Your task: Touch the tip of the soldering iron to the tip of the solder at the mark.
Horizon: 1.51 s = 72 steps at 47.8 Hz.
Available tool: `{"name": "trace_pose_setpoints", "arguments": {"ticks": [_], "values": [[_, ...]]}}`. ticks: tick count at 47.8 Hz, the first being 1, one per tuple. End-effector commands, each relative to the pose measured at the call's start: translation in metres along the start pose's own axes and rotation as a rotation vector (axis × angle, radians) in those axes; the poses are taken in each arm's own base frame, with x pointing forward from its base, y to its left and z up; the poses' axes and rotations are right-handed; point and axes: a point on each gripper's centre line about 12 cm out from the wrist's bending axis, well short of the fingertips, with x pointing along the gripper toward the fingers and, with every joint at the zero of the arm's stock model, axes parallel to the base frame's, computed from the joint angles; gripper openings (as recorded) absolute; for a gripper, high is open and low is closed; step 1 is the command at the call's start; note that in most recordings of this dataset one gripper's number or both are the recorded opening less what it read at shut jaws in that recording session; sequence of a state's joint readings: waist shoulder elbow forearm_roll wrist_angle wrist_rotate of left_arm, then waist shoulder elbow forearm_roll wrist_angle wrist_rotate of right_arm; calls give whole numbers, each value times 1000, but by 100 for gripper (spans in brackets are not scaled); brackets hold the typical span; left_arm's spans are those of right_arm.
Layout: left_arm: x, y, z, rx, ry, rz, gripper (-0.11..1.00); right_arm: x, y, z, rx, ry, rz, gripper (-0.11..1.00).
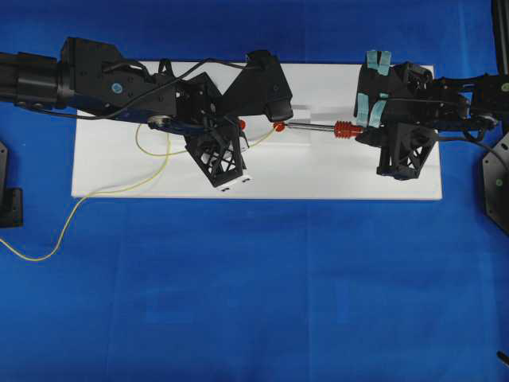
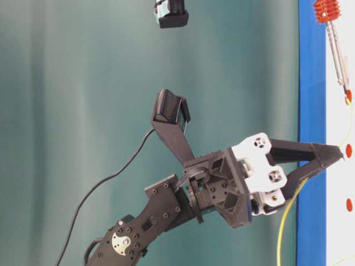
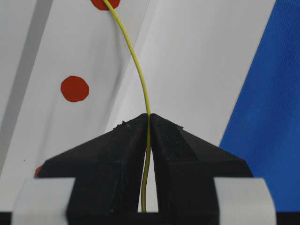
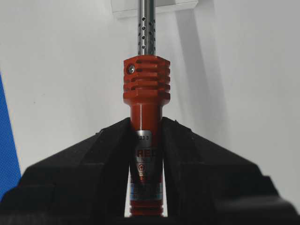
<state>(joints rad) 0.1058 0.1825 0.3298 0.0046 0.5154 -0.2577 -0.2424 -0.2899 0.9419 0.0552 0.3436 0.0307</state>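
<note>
A: Solder (image 3: 139,77) thin, floppy; left tool (image 3: 149,123) pinches it short of the tip, which lies on the red mark (image 1: 279,126) at 12 o'clock.

B: Soldering iron (image 4: 145,110) rigid, light; right tool (image 4: 146,140) clamps its handle, tip at the mark.

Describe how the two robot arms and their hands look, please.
Both arms are black, with lattice-patterned brackets and thin black cables. The left hand has black wedge-shaped fingers with white blocks behind them. The right hand has similar black fingers, and its arm carries pale teal tape strips.
</note>
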Motion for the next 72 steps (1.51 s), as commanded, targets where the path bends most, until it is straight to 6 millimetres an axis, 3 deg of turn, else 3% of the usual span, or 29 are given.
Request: {"name": "trace_pose_setpoints", "arguments": {"ticks": [1, 15, 26, 36, 49, 61, 72], "values": [[-9, -3, 11, 1, -40, -10, 3, -4, 0, 10, 2, -31, 0, 6], [-14, -2, 9, 12, -42, -10, 3, -3, 0, 10, 2, -29, 0, 6], [-48, -1, 6, 12, -72, -17, 3, -4, 0, 10, 2, -31, 0, 6], [-78, 4, -11, 5, -107, -26, 3, -4, 0, 10, 1, -34, 1, 6], [-86, 7, -24, -5, -165, -42, 3, -5, 0, 10, 1, -38, 1, 6], [-87, 8, -28, -5, -166, -43, 3, -36, 0, 12, -20, -147, 0, 6], [-92, 10, -36, -6, -168, -43, 3, -75, -1, -3, -21, -279, 8, 6]]}}
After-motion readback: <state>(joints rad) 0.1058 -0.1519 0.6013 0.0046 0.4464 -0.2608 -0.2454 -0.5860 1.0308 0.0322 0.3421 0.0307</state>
